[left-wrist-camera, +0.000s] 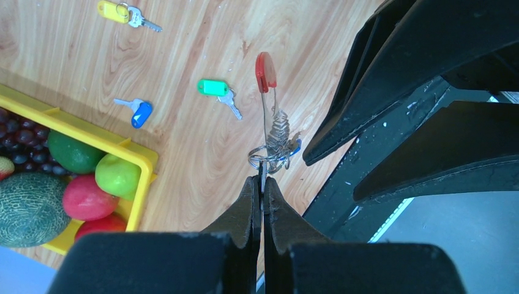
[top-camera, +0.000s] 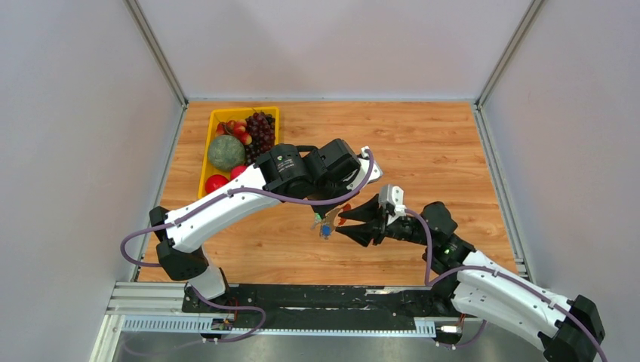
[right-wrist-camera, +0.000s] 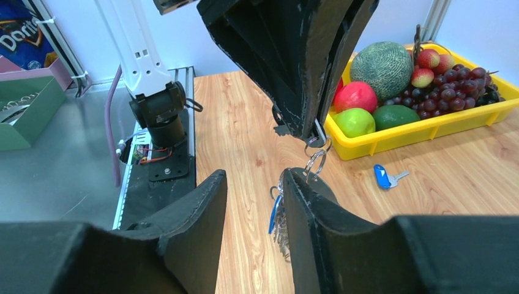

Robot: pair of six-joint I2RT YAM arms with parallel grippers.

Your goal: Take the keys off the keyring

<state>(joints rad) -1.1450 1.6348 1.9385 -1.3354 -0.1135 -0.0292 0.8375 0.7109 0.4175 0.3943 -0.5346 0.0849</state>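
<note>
My left gripper (left-wrist-camera: 261,181) is shut on the top edge of the keyring (left-wrist-camera: 276,136), which hangs above the table with its red band (left-wrist-camera: 265,71) at the far end and wire loops along it. In the right wrist view the keyring (right-wrist-camera: 316,160) dangles from the left fingers, and a blue key (right-wrist-camera: 275,214) still hangs on it. My right gripper (right-wrist-camera: 256,177) is open. The blue key sits in its gap, close against its right finger (right-wrist-camera: 318,214). Loose keys lie on the wood: yellow (left-wrist-camera: 114,11), green (left-wrist-camera: 213,87) and blue (left-wrist-camera: 141,114). From above, both grippers (top-camera: 339,225) meet at the keyring (top-camera: 326,223).
A yellow fruit tray (top-camera: 213,114) with a melon, grapes and apples stands at the back left. Its rim (right-wrist-camera: 422,131) is near the loose blue key (right-wrist-camera: 382,176). The black rail (top-camera: 317,300) and arm bases run along the near edge.
</note>
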